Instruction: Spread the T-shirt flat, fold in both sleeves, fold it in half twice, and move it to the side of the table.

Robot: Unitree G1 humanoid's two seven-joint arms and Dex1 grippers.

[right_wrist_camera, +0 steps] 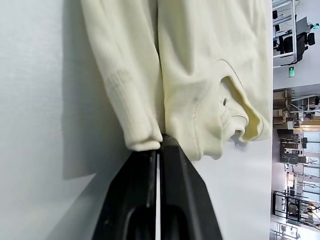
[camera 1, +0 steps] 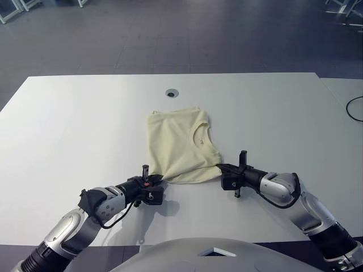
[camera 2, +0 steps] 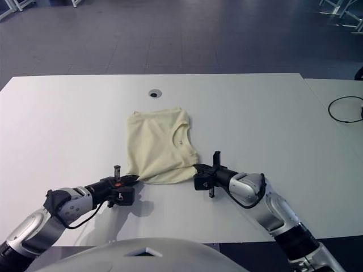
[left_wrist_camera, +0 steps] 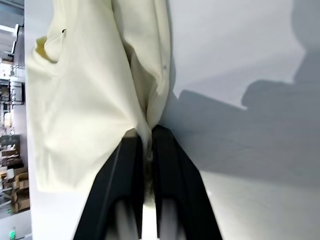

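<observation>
My left claw (camera 1: 154, 181) is clamped on the near left corner of the pale yellow cotton T-shirt (camera 1: 178, 144). In the left wrist view its two black fingers (left_wrist_camera: 125, 175) stand almost together, with a pinch of cloth bunched between their tips. My right claw (camera 1: 222, 168) is closed on the near right corner. There the black fingers (right_wrist_camera: 177, 190) press close together, and the cloth meets them right at the tips, just beside a rolled sleeve end.

The shirt lies on the flat white table (camera 1: 74, 124), spreading out ahead of both claws and spanning the gap between them. Its near edge is drawn out into a point at each claw. The rest lies as a rough, partly folded rectangle with some wrinkles. The round collar opening sits ahead of my right claw, on that side of the cloth. Both claws are low, close to the tabletop.

Farther ahead, beyond the shirt's far edge, a small round grey grommet (camera 1: 171, 93) is set into the table. Well off to the outside of my right claw, a thin black cable (camera 1: 356, 107) curls at the table's edge.
</observation>
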